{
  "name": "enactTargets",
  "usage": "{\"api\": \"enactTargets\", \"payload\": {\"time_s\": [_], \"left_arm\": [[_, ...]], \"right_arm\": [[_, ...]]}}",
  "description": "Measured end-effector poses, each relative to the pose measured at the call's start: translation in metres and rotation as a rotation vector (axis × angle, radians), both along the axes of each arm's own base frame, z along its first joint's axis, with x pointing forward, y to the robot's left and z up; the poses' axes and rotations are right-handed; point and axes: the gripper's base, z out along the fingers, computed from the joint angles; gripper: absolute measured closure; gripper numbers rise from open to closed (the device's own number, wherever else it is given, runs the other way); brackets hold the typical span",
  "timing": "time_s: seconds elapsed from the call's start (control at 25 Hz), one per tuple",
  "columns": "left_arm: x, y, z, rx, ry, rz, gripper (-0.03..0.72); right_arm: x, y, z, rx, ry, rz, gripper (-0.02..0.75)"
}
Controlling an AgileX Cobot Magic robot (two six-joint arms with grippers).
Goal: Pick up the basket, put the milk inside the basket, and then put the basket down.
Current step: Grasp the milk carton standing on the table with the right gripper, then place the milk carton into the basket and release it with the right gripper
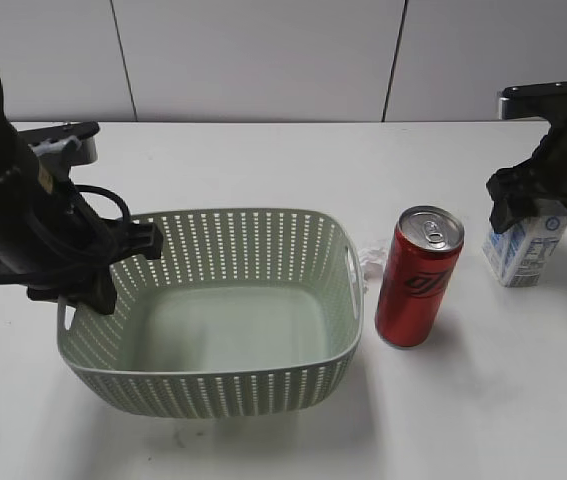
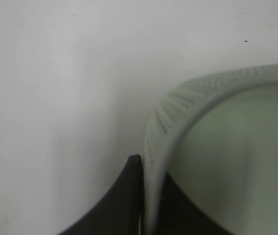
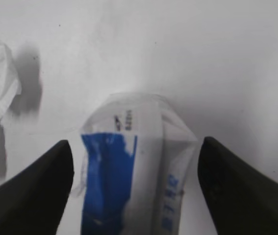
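Exterior view: left end effector clamped on left rim of pale sage-green slotted plastic basket on white tabletop. Right end effector spread wide, straddling small white-and-blue milk carton (untouched). Step: milk grasp. Next: close fingers.

Printed digits and characters on milk.

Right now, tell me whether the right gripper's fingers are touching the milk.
Apart. The right wrist view shows the fingers open on either side of the milk, with table visible in both gaps.
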Motion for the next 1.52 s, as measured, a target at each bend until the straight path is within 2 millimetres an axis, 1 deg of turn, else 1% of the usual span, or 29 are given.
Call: {"api": "enactTargets", "payload": {"time_s": [0.2,0.36,0.48,0.64,0.72,0.8,0.92,1.08,1.24,1.32,1.36,1.44,1.52], "left_arm": [[0.0,0.0,0.0,-0.001,-0.003,0.0,0.688],[0.0,0.0,0.0,-0.001,-0.003,0.0,0.688],[0.0,0.0,0.0,-0.002,-0.003,0.0,0.688],[0.0,0.0,0.0,-0.001,-0.004,0.0,0.688],[0.0,0.0,0.0,-0.002,-0.005,0.0,0.688],[0.001,0.0,0.0,-0.002,-0.006,-0.001,0.688],[0.001,0.0,0.0,-0.001,-0.007,-0.002,0.688],[0.001,0.0,0.0,-0.001,-0.007,-0.002,0.688],[0.001,0.0,0.0,-0.001,-0.009,-0.003,0.688],[0.001,0.0,0.0,-0.001,-0.017,-0.005,0.688],[0.002,0.0,0.0,-0.003,-0.021,-0.004,0.688],[0.002,0.0,0.001,-0.004,-0.027,-0.005,0.688],[0.002,-0.001,0.001,-0.005,-0.03,-0.006,0.688]], "right_arm": [[0.001,0.0,-0.004,0.0,0.001,0.0,0.244],[0.001,0.001,-0.012,0.011,0.034,-0.01,0.318],[0.001,0.001,-0.013,0.016,0.044,-0.017,0.402],[-0.002,0.001,-0.009,0.018,0.063,-0.02,0.404],[-0.005,0.001,-0.003,0.015,0.071,-0.018,0.405],[-0.008,0.0,0.007,0.014,0.057,-0.017,0.406],[-0.014,0.0,0.032,0.019,0.004,-0.016,0.407],[-0.029,-0.002,0.075,0.027,-0.077,-0.014,0.407],[-0.051,0.0,0.119,0.035,-0.174,0.005,0.407],[-0.065,0.009,0.137,0.028,-0.205,0.046,0.407],[-0.071,0.018,0.141,0.031,-0.206,0.077,0.407],[-0.083,0.04,0.149,0.04,-0.206,0.154,0.407],[-0.096,0.068,0.151,0.051,-0.198,0.25,0.407]]}}
